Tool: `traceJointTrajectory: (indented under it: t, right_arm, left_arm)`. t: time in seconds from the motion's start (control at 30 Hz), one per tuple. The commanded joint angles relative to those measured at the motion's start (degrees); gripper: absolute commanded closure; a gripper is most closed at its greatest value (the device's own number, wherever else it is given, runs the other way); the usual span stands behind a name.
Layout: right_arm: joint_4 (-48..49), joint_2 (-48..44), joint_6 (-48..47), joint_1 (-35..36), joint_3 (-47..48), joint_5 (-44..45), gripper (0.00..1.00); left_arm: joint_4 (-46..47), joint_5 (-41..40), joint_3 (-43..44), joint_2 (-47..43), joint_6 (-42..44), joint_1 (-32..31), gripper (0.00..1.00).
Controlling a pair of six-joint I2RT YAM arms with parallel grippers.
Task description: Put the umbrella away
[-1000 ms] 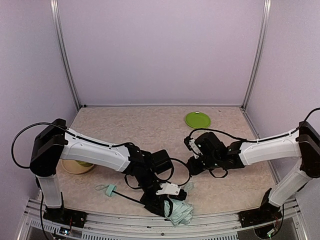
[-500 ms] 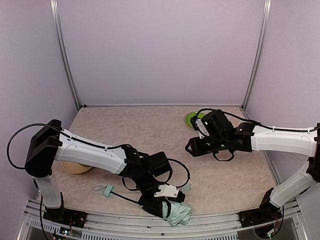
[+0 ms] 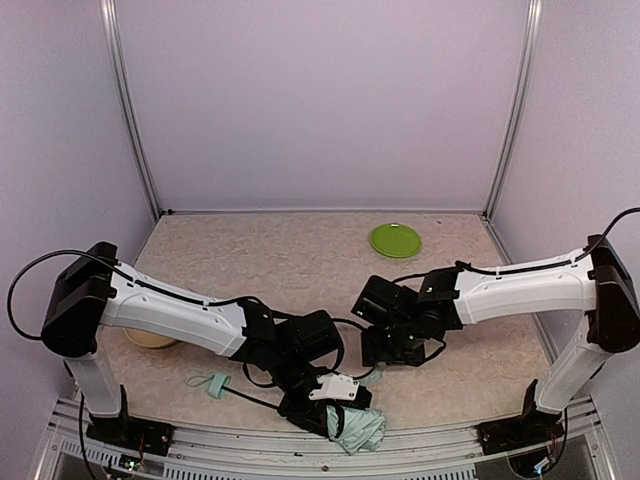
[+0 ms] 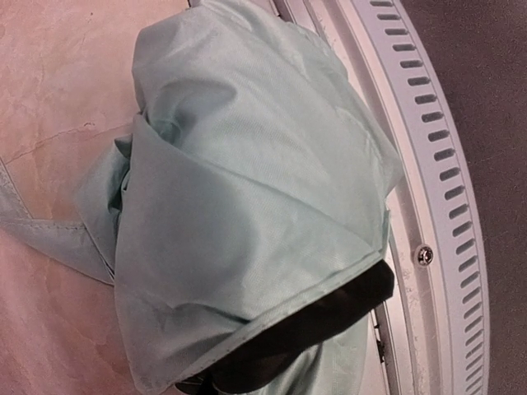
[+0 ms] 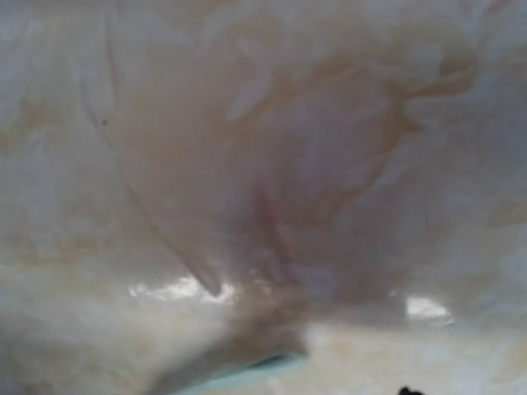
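The crumpled mint-green fabric umbrella [image 3: 358,428] lies at the near edge of the marbled surface [image 3: 280,260], under the left hand [image 3: 325,412]. The right hand [image 3: 380,356] hovers just beyond. The left hand grips the umbrella; the right holds nothing. Loose folds probably need gathering tightly toward the shaft before strapping.

Mint-green umbrella [image 3: 360,430] with black shaft, lime-green plate [image 3: 396,240], beige marbled table [image 3: 280,260].

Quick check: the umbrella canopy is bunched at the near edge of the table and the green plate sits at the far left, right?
Not quite. The green plate sits at the far right of the table, not the far left; the top external view shows it. The umbrella canopy is bunched at the near edge, as you said.
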Motion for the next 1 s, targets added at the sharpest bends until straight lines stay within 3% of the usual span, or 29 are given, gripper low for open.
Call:
traceJointTrajectory:
  t: [0.0,0.1,0.33,0.67,0.97]
  right_arm:
    - [-4.00,4.99,5.14,1.51,5.10,0.48,0.30]
    - [-4.93,8.37,3.36,1.99,9.02,-0.04,0.30]
    - [-4.31,12.76,1.55,2.23,7.91,-3.25,0.31]
    - [-15.83,19.75,-1.69,5.01,17.13,-0.52,0.33]
    - [-13.56,20.21,-1.36,6.46,15.24,-4.83,0.35]
  left_arm:
    - [-0.35,-3.20,-1.76,1.18,-0.33,-0.65,1.00]
    - [-0.34,-3.28,-1.86,1.19,-0.04,-0.60,1.00]
    - [-0.40,-3.41,-2.23,1.38,0.36,-0.60,1.00]
    - [-0.17,-2.74,-2.45,1.54,1.11,-0.40,1.00]
    - [-0.28,-2.37,-2.58,1.71,1.37,-0.21,1.00]
